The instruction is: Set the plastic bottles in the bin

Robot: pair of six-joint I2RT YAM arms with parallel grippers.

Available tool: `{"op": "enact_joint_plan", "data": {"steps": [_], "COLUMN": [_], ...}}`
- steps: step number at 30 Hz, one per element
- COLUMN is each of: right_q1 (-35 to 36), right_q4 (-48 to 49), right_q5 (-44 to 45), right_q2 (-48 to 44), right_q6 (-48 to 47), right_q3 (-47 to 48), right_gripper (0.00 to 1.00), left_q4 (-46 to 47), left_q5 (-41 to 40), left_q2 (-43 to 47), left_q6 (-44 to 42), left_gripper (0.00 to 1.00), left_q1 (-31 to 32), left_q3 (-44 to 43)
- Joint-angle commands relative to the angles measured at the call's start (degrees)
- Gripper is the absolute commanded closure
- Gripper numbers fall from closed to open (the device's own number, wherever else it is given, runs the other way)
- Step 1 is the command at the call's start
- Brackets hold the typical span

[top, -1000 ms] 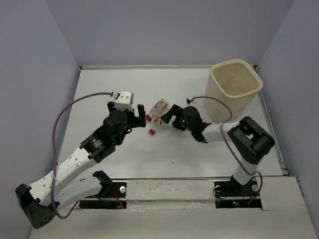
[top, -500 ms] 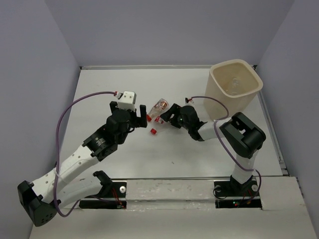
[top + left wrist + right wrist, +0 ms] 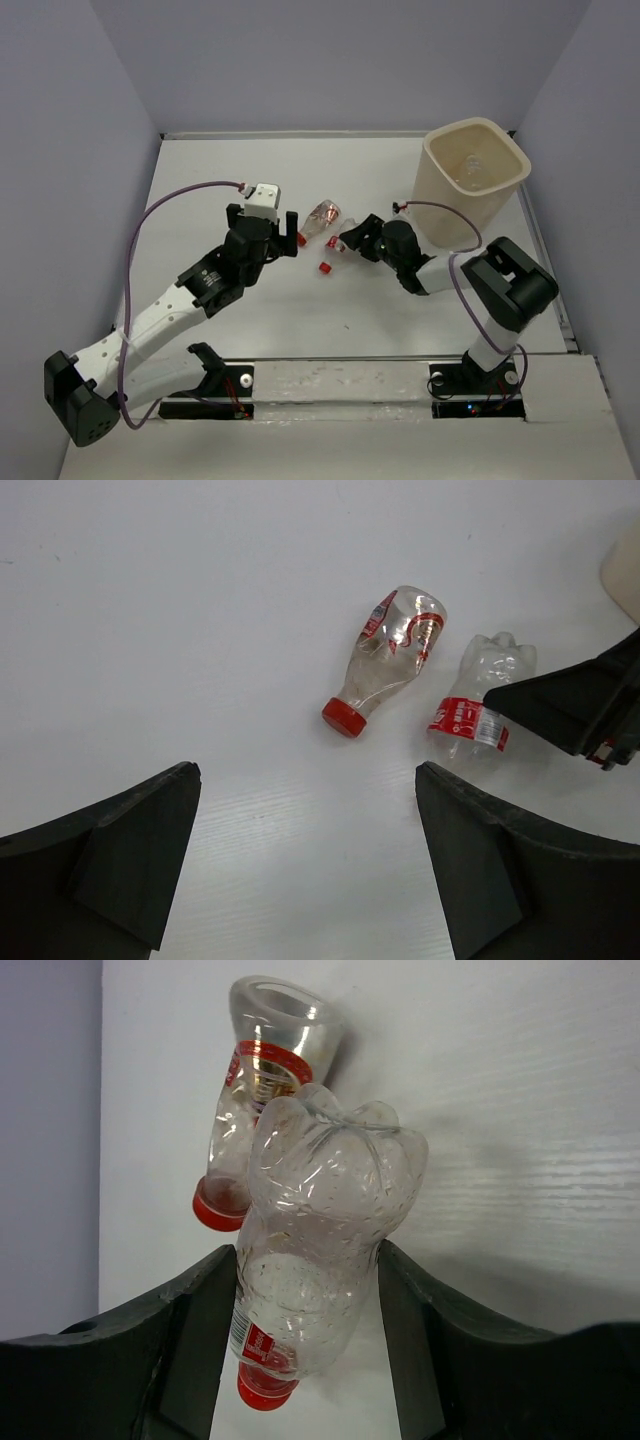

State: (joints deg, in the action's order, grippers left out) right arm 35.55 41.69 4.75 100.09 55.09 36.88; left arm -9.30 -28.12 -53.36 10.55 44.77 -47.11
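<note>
right gripper (image 3: 305, 1260) pinched onto a clear red-capped bottle (image 3: 320, 1230), its red-white label too blurry to read, second bottle (image 3: 395, 650) just beside at its 11 o'clock, left gripper (image 3: 305, 772) gaping wide with nothing in it, beige bin (image 3: 437, 195) at the table's (image 3: 250, 170) 2 o'clock

Near bottle (image 3: 320, 1260): clear thin plastic, glossy, surface speckled with fine dimples or droplets, can't tell which. Its label (image 3: 468, 720): glossy red-white film. Far bottle (image 3: 255, 1100): same clear glossy plastic, creased. Caps (image 3: 345, 717): opaque red plastic. Bin (image 3: 445, 195): beige plastic, smooth, slight sheen. Worktop (image 3: 200, 630): white, matt, fine ribbed grain. Left pincer (image 3: 305, 790) and right pincer (image 3: 305, 1250): matt black plastic. Left arm (image 3: 165, 315): smooth white shell, black matt joints. Cable (image 3: 150, 215): purple, smooth sheath.
</note>
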Motion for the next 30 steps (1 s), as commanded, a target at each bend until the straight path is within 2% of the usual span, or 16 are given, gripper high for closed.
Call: {"op": "enact_joint_plan", "data": {"steps": [1, 4, 10, 11, 14, 15, 20, 23, 26, 30], "right_q1": [-0.4, -0.4, -0.4, -0.4, -0.4, -0.4, -2.7, -12.0, -17.2, -23.2], "right_q4": [2.2, -1.5, -14.2, -17.6, -23.9, -25.2, -27.0, -26.9, -26.9, -27.2], "right_q5": [1.1, 0.1, -4.1, -4.1, -0.2, 5.6, 21.8, 26.2, 27.3, 30.2], "right_q2": [-9.8, -18.0, -33.8, -35.5, -41.2, -43.2, -43.8, -41.8, -38.0, -34.1], "right_q6": [-4.1, -6.9, -16.8, -20.8, -31.1, -34.0, -57.9, -60.7, -61.4, -61.8], "right_q3": [-3.7, -5.1, 2.7, 4.4, 12.6, 16.5, 26.2, 30.2, 32.7, 32.7], "right_gripper": [0.76, 0.77, 0.77, 0.77, 0.77, 0.77, 0.77, 0.78, 0.78, 0.78], "left_q4": [1.2, 1.6, 2.4, 2.4, 2.3, 2.0, 2.2, 4.5, 6.7, 9.4], "left_q5": [0.6, 1.6, 5.4, 6.1, 8.4, 9.6, 13.6, 14.8, 11.2, 5.5], "left_q2": [-0.8, -1.1, -2.0, -2.8, -4.8, -5.3, -8.9, -12.1, -16.2, -22.6], "left_q6": [-0.7, -0.7, -0.4, -0.4, 0.3, 0.8, 5.5, 9.5, 11.1, 6.9], "left_gripper": [0.01, 0.01, 0.01, 0.01, 0.01, 0.01, 0.01, 0.01, 0.01, 0.01], "left_q1": [-1.3, -2.1, -4.0, -4.2, -4.3, -4.3, -4.3, -4.0, -2.0, -0.6], "left_q3": [-0.3, -0.5, -0.9, -1.0, -2.1, -2.5, -4.8, -5.3, -6.7, -8.8]}}
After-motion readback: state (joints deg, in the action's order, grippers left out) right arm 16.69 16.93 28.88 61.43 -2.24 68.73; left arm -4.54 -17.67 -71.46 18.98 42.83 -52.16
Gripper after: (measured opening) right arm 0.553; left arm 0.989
